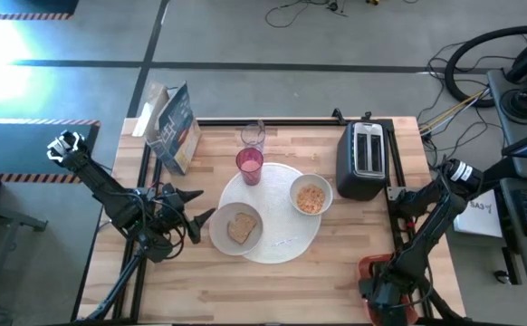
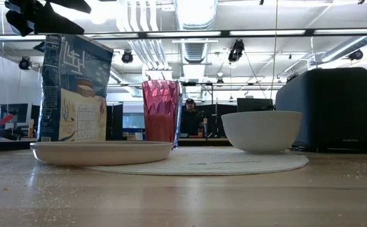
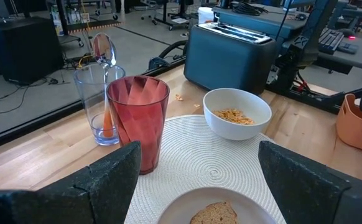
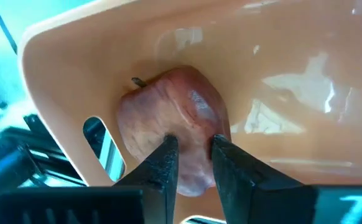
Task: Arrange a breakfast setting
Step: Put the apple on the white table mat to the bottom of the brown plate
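- Wooden worktop (image 1: pixel 318 281) carries a round woven white mat (image 1: pixel 286 237); everything below is placed from that mat.
- Small pale plate (image 1: pixel 235 230) overlaps the mat's left edge, with a slice of toast (image 1: pixel 242 227) lying on it.
- White bowl (image 1: pixel 311 196) sits on the mat's right side and holds some cereal.
- Pink tumbler (image 1: pixel 250 166) stands upright at the mat's far edge.
- Clear glass (image 1: pixel 253 136) stands just behind the tumbler, off the mat, and an orange-handled spoon (image 3: pixel 107 118) stands inside it, bowl end up.
- Cereal box (image 1: pixel 175 127) stands upright beyond the mat's far left.
- Black toaster (image 1: pixel 363 159) stands to the right of the mat, just beside the bowl, at the worktop's right edge.
- Left gripper (image 1: pixel 202 206) hovers just left of the mat, pointing at the small plate; its jaws stand wide apart and hold nothing.
- Orange tray (image 1: pixel 377 272) stands on the worktop near its right edge, well to the near right of the mat.
- Right gripper (image 4: pixel 192 158) reaches down into that tray; its jaws are narrowed onto a dark-red fruit (image 4: pixel 171 127) lying inside, their tips pressed against its skin.
- Fruit's short stem points toward the tray's wall.
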You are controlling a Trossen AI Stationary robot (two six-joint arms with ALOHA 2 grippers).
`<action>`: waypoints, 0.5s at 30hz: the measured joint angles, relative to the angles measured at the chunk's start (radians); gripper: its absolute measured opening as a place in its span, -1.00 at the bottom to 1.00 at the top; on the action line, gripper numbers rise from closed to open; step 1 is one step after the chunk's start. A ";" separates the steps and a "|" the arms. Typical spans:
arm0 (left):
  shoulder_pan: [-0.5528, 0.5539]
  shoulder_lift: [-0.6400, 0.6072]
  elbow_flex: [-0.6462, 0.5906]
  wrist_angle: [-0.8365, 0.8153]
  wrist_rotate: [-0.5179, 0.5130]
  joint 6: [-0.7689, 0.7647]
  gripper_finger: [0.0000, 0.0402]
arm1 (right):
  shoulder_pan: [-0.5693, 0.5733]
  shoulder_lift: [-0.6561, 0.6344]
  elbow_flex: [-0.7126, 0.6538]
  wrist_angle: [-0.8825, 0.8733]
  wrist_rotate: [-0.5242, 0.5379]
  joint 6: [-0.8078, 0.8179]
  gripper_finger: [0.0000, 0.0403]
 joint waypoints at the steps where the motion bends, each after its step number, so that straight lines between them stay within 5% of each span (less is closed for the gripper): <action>1: 0.000 0.000 0.000 0.000 0.000 0.000 0.53 | 0.000 0.000 0.001 -0.006 0.000 0.025 -0.61; 15: 0.000 0.000 0.000 0.003 0.000 0.010 0.53 | 0.001 -0.010 0.074 -0.087 -0.032 0.056 -0.20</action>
